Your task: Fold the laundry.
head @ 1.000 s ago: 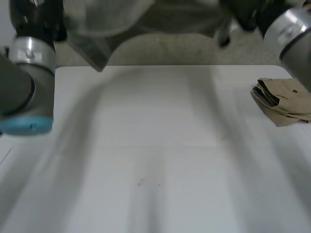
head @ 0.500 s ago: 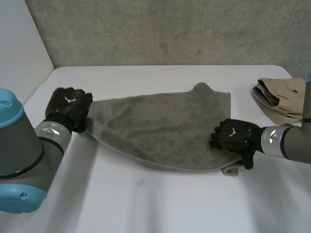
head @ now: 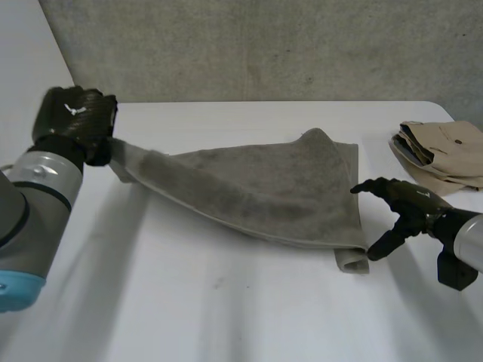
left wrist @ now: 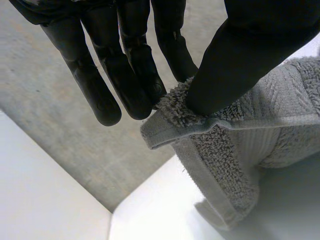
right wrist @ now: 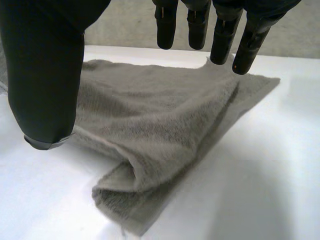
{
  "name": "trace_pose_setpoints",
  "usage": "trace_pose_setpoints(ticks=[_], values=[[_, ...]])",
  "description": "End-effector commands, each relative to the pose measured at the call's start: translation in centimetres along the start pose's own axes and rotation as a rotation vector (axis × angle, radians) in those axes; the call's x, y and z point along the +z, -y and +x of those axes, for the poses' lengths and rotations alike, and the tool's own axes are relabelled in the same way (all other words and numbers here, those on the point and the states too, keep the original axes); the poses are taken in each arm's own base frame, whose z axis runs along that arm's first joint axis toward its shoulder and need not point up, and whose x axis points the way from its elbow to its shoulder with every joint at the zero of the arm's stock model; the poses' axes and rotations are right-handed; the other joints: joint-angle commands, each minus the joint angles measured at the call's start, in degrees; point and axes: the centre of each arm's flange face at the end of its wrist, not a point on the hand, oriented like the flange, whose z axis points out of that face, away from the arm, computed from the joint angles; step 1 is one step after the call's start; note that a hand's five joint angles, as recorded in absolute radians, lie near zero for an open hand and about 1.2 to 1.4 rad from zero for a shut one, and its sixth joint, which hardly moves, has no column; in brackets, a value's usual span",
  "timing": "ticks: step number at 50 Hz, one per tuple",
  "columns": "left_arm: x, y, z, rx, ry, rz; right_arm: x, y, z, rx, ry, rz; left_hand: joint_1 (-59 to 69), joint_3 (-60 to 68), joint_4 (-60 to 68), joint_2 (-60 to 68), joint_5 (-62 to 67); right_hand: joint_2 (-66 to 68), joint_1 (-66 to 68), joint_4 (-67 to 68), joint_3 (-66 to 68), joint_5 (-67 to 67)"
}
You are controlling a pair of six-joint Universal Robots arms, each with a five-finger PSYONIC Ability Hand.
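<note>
A grey towel (head: 260, 188) lies across the middle of the white table (head: 249, 317), its left corner lifted off the surface. My left hand (head: 74, 121) pinches that corner; in the left wrist view the thumb (left wrist: 235, 60) presses the towel's hem (left wrist: 200, 125) against the fingers (left wrist: 125, 75). My right hand (head: 404, 211) hovers open beside the towel's near right corner (head: 351, 260), apart from it. In the right wrist view its fingers (right wrist: 220, 35) are spread above the towel (right wrist: 150, 120), whose near corner is rumpled and folded over.
A folded beige garment (head: 441, 154) sits at the table's right edge, behind my right hand. A grey wall (head: 264, 45) runs behind the table's far edge.
My right hand has let go of the towel's right corner and drawn back to the right, open. My left hand has lifted its corner up and to the left.
</note>
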Motion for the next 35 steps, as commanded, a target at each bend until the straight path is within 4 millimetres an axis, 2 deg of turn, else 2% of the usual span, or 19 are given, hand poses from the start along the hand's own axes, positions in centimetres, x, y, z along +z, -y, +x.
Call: trace_pose_setpoints(ticks=[1, 8, 13, 17, 22, 27, 35], values=[[1.1, 0.4, -2.4, 0.0, 0.078, 0.015, -0.4, -1.7, -0.5, 0.026, -0.006, -0.004, 15.54, 11.61, 11.16, 11.28, 13.24, -2.62, -1.68, -3.6, -2.24, -3.63], [1.9, -0.7, -4.2, -0.01, 0.132, -0.017, -0.3, -2.8, -1.7, 0.007, -0.017, -0.011, 15.54, 11.61, 11.16, 11.28, 13.24, -2.62, -1.68, -3.6, -2.24, -3.63], [1.8, -1.2, -4.0, -0.047, 0.122, -0.033, 0.0, -3.6, -3.1, -0.062, -0.04, -0.03, 15.54, 11.61, 11.16, 11.28, 13.24, -2.62, -1.68, -3.6, -2.24, -3.63], [1.9, -1.8, -4.0, -0.072, 0.123, -0.05, 0.6, -4.8, -5.0, -0.146, -0.02, -0.059, 15.54, 11.61, 11.16, 11.28, 13.24, -2.62, -1.68, -3.6, -2.24, -3.63], [1.8, -1.8, -3.9, -0.091, 0.113, -0.05, 1.5, -5.6, -7.3, -0.241, 0.018, -0.031, 15.54, 11.61, 11.16, 11.28, 13.24, 4.17, 5.11, 3.19, 4.55, 3.15], [1.6, -1.9, -3.5, -0.092, 0.09, -0.05, 2.3, -6.1, -8.0, -0.296, 0.009, -0.02, 15.54, 11.61, 11.16, 11.28, 13.24, 13.77, 14.7, 12.78, 14.14, 12.75], [1.5, -2.1, -3.3, -0.092, 0.084, -0.058, 2.9, -6.7, -7.6, -0.394, -0.03, -0.038, 15.54, 11.61, 11.16, 11.28, 13.24, 20.5, 21.44, 19.51, 20.87, 19.48]])
